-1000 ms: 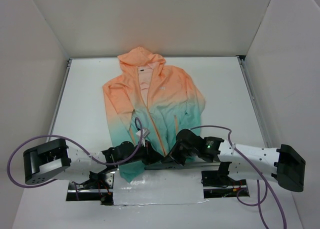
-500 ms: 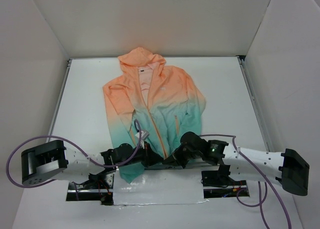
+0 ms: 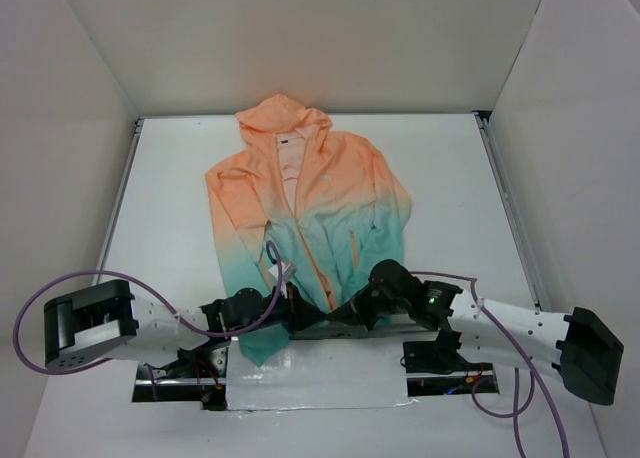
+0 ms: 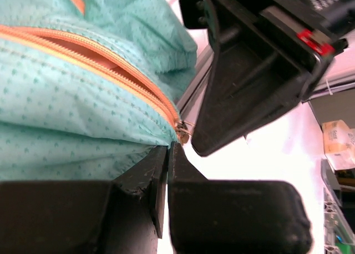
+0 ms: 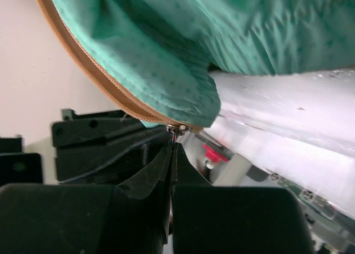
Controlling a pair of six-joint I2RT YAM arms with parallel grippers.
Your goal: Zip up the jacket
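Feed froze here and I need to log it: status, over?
Left gripper pinching jacket hem at zipper end. Right gripper shut, tips at same end. Rest lies flat, collar open. Grippers crowded together.

From above, cannot see the zipper (image 3: 306,240) foot or the mid-hem of the jacket (image 3: 340,208), both covered by the left gripper (image 3: 314,319) and right gripper (image 3: 346,313). Cannot read the logo (image 3: 327,185), too small. Up close, can tell the small metal bit at the zipper end is the slider, and that both halves join there. Only get part of the cloth in either wrist view, cut by the top edge.
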